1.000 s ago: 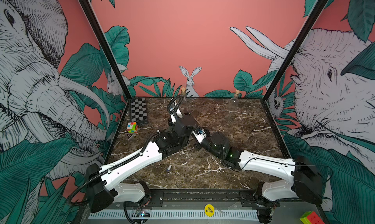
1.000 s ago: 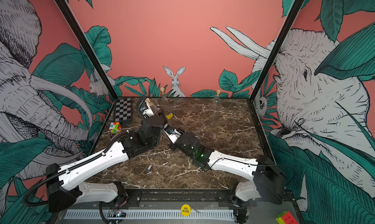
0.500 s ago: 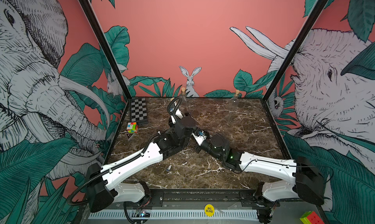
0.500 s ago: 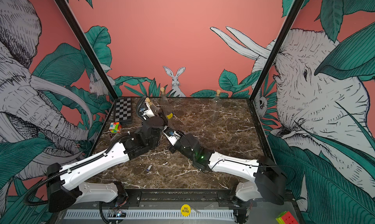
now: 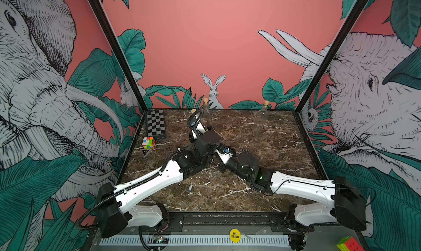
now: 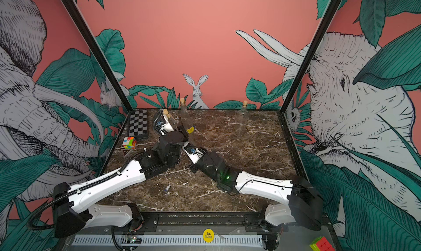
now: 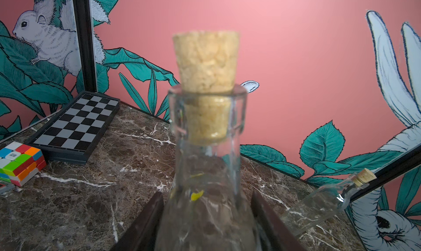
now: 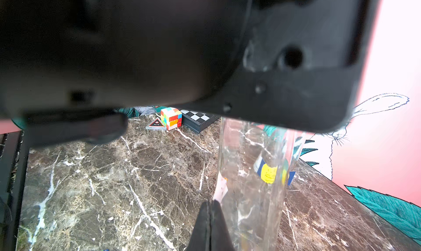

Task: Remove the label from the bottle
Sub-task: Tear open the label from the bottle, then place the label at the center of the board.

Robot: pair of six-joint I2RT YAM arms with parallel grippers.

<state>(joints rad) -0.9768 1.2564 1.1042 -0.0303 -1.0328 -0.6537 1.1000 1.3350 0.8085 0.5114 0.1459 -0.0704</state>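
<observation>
1. Left gripper [image 7: 206, 218]: grips bottle [image 7: 205, 161] by the body, fingers [image 7: 145, 218] on both sides of the glass.
2. Right gripper [image 8: 210, 207]: squeezed tight shut, tips right beside the glass. Cannot tell if pinching the pale flap [image 8: 220, 186] just above the tips.
3. Bottle spot: back of table [image 5: 273, 170], left of the middle, tilted, just beside a second bottle [image 6: 185, 115]. Cannot see the bottom, so cannot tell if resting on the table.
4. Label [image 8: 268, 174]: yellow, seen low down through the glass. Cannot tell for sure if stuck on this bottle or on the second one.
5. Could slip or twist in the left grip if pulled hard, on such smooth glass.
6. Could tear the label and leave bits stuck, if tugged too fast.
7. Could bump the second bottle and knock it over, being so close.
8. Could pull on nothing at all, with tips shut beside the label and not on it.
9. Inside the held bottle: looks empty, with cork [image 7: 205, 61] pushed into the neck.
10. Second bottle and third bottle [image 5: 262, 117], well apart on the right: both clear, corked, look empty too.
11. Chess board [image 5: 156, 124]: folded shut, so cannot see inside.
</observation>
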